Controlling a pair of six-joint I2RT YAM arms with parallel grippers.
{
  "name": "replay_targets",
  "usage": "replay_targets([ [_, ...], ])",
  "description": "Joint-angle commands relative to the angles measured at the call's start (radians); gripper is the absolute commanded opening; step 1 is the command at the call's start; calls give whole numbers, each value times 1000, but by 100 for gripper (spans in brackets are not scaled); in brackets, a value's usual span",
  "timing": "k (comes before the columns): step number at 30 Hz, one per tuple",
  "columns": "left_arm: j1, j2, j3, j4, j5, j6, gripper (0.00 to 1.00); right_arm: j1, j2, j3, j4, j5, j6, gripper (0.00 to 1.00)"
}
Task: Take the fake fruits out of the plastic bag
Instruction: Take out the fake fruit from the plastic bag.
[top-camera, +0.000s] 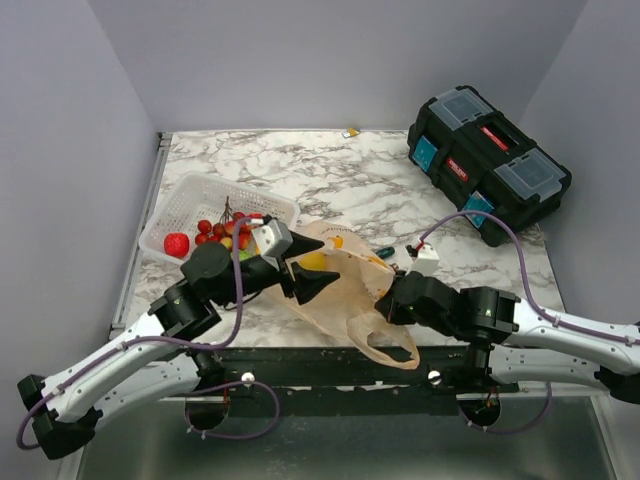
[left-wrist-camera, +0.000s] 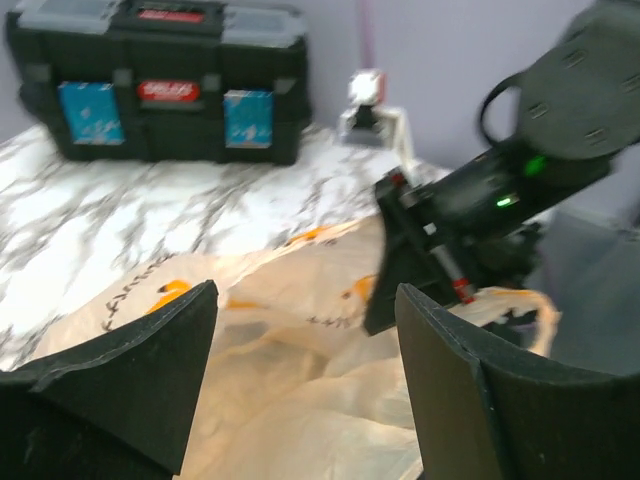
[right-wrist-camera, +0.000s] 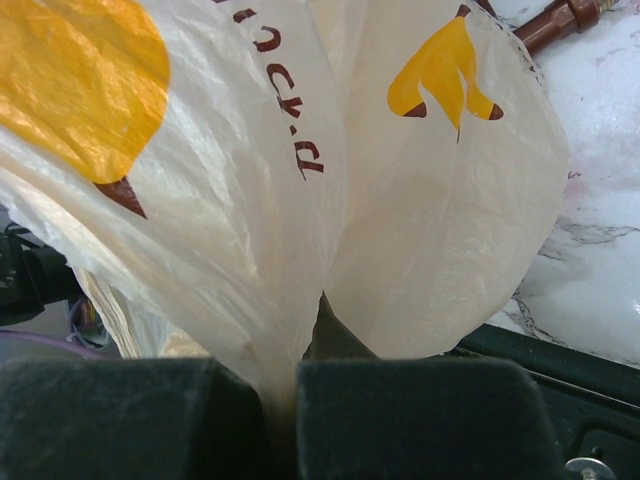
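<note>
Seen from above, the plastic bag (top-camera: 352, 305) lies at the middle of the worktop's (top-camera: 330, 170) near edge. The left gripper (top-camera: 312, 272) hovers over it; its wrist view shows the fingers (left-wrist-camera: 150, 370) spread apart with nothing between them. All three views show the right gripper (right-wrist-camera: 297, 400) pinching the bag's film. A yellow shape, possibly a lemon (top-camera: 314, 261), shows through the bag.

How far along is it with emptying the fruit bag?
Several red fruits lie in the basket. Right gripper is clamped on the plastic bag, left gripper open over it. A yellow fruit shows inside the bag, so more remains.
</note>
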Motion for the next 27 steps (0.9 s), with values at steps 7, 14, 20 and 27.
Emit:
replay_targets([
  [7,-354,131,-94,-43,-844,153,67,-1,23,33,7,6,-14,1],
  [14,-450,123,-134,7,-884,76,74,-2,14,27,2,1,-10,1],
  [20,-450,47,7,-112,-647,48,81,-1,3,16,2,6,-4,1],
  [27,-450,12,21,-159,-274,75,83,-2,19,18,39,-4,-18,1],
])
